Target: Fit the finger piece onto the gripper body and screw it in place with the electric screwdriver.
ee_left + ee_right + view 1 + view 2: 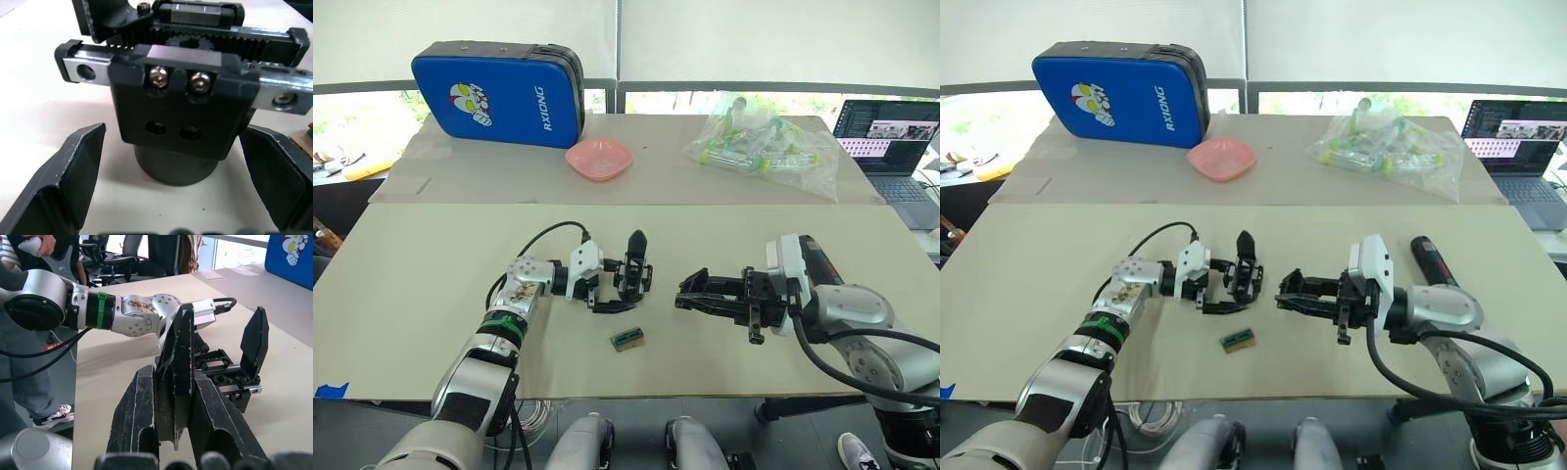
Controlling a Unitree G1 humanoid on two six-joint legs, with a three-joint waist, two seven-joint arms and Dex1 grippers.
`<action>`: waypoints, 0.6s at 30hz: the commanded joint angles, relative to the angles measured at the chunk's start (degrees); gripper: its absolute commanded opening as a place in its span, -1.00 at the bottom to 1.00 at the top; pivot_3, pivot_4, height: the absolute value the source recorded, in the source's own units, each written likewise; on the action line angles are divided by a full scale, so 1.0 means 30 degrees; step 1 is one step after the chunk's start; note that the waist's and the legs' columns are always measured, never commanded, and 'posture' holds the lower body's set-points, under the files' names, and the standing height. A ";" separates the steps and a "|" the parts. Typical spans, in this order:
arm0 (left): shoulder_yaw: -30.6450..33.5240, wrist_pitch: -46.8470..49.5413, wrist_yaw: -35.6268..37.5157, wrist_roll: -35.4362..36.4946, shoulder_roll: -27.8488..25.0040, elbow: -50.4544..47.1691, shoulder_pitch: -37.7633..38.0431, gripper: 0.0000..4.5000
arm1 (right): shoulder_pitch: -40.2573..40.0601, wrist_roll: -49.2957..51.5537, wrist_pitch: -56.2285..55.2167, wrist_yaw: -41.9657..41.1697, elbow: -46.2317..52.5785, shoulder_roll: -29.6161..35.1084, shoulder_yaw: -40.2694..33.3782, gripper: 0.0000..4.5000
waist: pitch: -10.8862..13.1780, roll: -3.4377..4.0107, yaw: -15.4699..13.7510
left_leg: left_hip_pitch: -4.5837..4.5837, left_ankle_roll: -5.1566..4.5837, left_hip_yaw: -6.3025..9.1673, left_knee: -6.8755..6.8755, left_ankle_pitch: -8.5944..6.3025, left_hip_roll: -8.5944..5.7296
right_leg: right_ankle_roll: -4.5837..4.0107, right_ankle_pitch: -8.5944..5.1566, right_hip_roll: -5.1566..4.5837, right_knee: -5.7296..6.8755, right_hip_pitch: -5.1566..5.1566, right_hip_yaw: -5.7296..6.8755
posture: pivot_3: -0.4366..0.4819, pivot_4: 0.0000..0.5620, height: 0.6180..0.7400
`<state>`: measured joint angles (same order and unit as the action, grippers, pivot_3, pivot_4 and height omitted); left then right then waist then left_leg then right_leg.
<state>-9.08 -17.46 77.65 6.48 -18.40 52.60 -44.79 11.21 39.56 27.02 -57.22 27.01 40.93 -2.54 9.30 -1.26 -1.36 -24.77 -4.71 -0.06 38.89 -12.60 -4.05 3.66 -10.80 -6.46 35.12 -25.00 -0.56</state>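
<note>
- Gripper body stands on the near table, just left of centre, with one pointed finger upright; the left gripper has its fingers spread wide on either side of the base, not visibly clamping it.
- Risk: with the base unclamped, any push from the right can slide or tip the gripper body. The left wrist view shows two open screw holes below two fitted screws; a tilted approach may miss them.
- Tan-and-green block lies just in front of the gripper body, apart from it. It can be knocked by a low pass of either arm.
- Finger piece is pinched between the fingers of the right gripper, point upward and near the gripper body, not touching. It may pivot in the pinch.
- Electric screwdriver appears to lie behind the right arm, partly hidden. The right gripper is occupied, so it cannot fetch it.
- Far table carries a blue case, pink bowl and bag of tubes, all well apart.
</note>
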 commanded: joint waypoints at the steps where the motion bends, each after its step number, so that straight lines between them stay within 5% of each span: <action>1: 0.0003 -0.0212 0.0235 -0.0205 0.0186 0.0300 -0.0486 1.00 | -0.0094 0.0179 -0.0320 0.0088 0.0773 -0.0078 -0.0400 -0.81 | 0.0000 0.0000 0.0001 | 0.0000 0.0000 -0.0002 0.0000 0.0000 0.0000 | 0.0001 0.0000 0.0001 0.0000 0.0001 0.0001 | -0.05 -0.47 1.00; 15: -0.0070 -0.0852 -0.0424 -0.0752 0.0847 0.0731 -0.0442 1.00 | -0.0038 -0.0094 -0.0593 -0.0081 0.0578 -0.0235 -0.0198 -0.81 | -0.0001 0.0000 -0.0059 | 0.0007 -0.0004 0.0000 0.0021 -0.0001 -0.0002 | 0.0011 0.0007 0.0005 0.0003 0.0026 0.0010 | -0.05 -0.47 1.00; 18: -0.0080 -0.1074 -0.0234 -0.0841 0.0828 0.0811 -0.0461 0.61 | 0.0041 -0.0194 -0.0659 -0.0117 0.0550 -0.0367 -0.0193 -0.81 | -0.0001 0.0000 -0.0053 | 0.0009 -0.0004 -0.0001 0.0025 -0.0001 -0.0002 | 0.0013 0.0008 0.0007 0.0007 0.0030 0.0009 | -0.05 -0.47 1.00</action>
<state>-9.10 -19.25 76.84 4.56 -16.09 54.58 -45.40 10.59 38.92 26.83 -57.31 27.32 40.00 -2.53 9.29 -1.26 -1.52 -24.74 -4.72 -0.06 38.97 -12.60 -4.05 3.70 -10.77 -6.44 35.14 -24.91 -0.53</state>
